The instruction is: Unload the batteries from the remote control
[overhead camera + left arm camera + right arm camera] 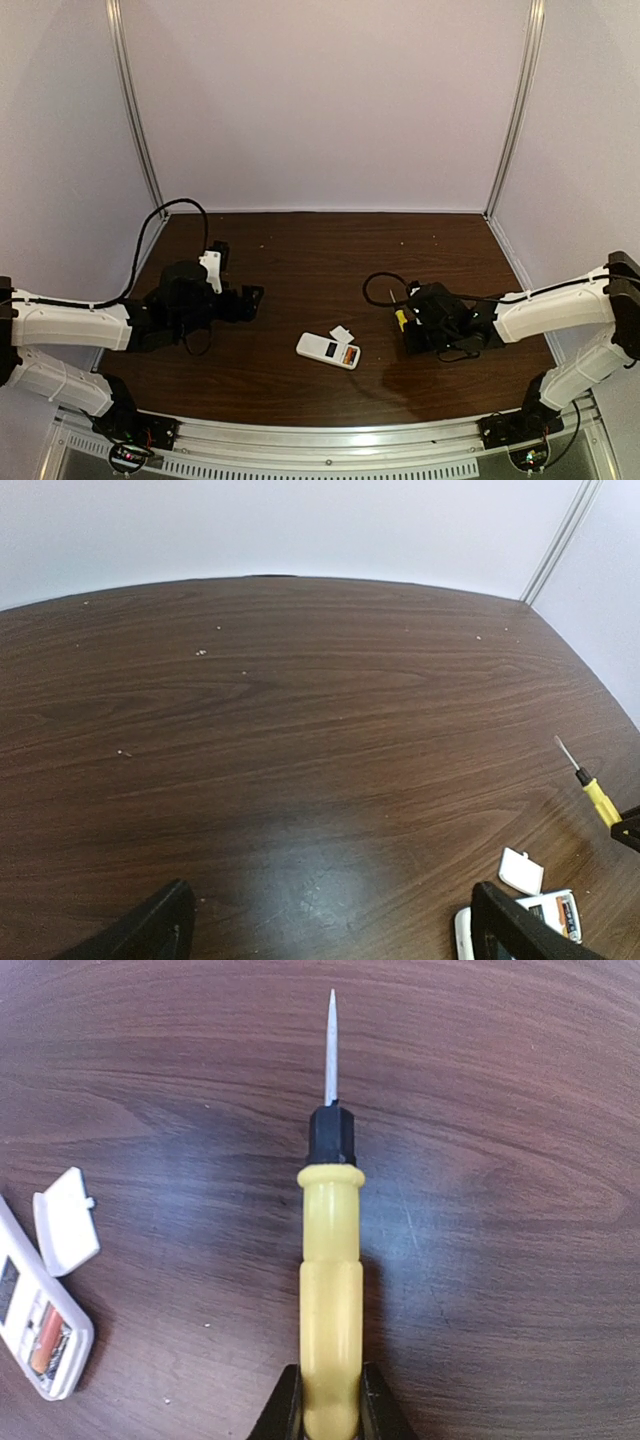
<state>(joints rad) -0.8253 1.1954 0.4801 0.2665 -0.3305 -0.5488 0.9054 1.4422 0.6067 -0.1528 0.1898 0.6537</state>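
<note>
The white remote control [327, 350] lies face down in the middle of the table with its compartment open. Two batteries [349, 355] sit in that compartment, one dark and one orange [48, 1345]. My right gripper [405, 325] is to the right of the remote and is shut on a yellow-handled screwdriver [330, 1280], whose tip points away from the wrist. My left gripper [238, 272] hovers left of the remote, wide open with nothing between its fingers [335, 930]. In the left wrist view, the remote's [462, 930] end shows beside the right finger.
A small white cover piece [341, 334] lies loose just behind the remote, seen also in the right wrist view as a cover piece [65, 1232]. The right arm's black cable [380, 285] loops above the table behind the right gripper. Pale walls close off the back and sides.
</note>
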